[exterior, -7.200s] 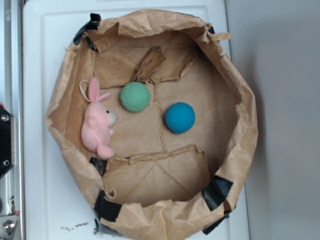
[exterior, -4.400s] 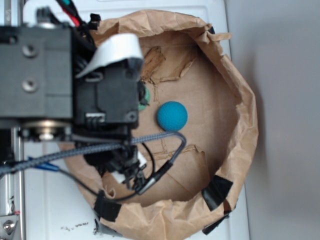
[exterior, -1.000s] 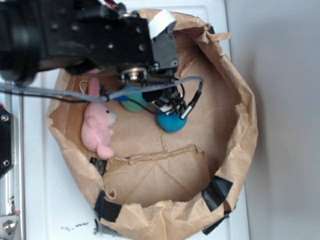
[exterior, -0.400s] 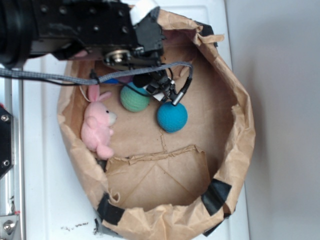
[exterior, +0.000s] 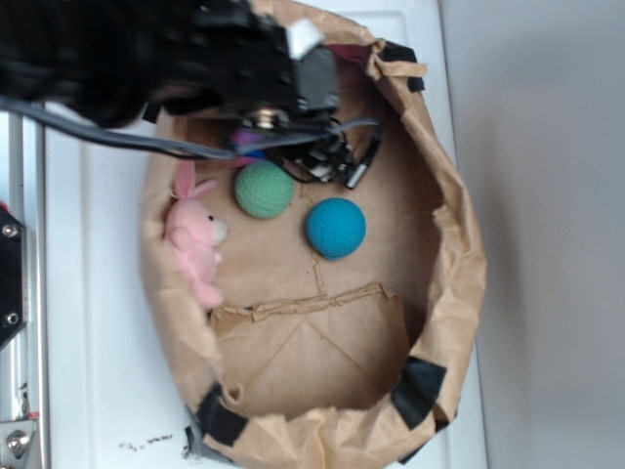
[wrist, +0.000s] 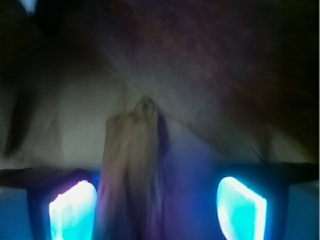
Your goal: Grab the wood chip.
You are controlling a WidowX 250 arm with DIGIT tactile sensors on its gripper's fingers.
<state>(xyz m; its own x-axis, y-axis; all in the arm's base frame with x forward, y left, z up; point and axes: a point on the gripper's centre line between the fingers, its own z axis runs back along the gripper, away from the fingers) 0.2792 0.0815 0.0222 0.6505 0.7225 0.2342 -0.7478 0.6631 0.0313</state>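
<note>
In the wrist view the wood chip [wrist: 131,165] is a blurred, streaked brown strip running up from the bottom edge. It lies between my gripper's [wrist: 157,207] two glowing pads, close beside the left pad [wrist: 72,210] and well apart from the right pad [wrist: 241,207]. The gripper is open, and I cannot tell whether the left pad touches the chip. In the exterior view my black arm [exterior: 195,59] covers the far end of the paper bag [exterior: 459,264], and the wood chip is hidden beneath it.
On the bag's floor lie a green ball [exterior: 264,189], a blue ball [exterior: 335,228] and a pink plush bunny [exterior: 195,246] against the left wall. A folded paper flap [exterior: 312,342] covers the near floor. Crumpled bag walls ring the space closely.
My arm has moved toward the far end of the bag, off the balls. The bag's left wall has shifted to the right and its rim has changed shape.
</note>
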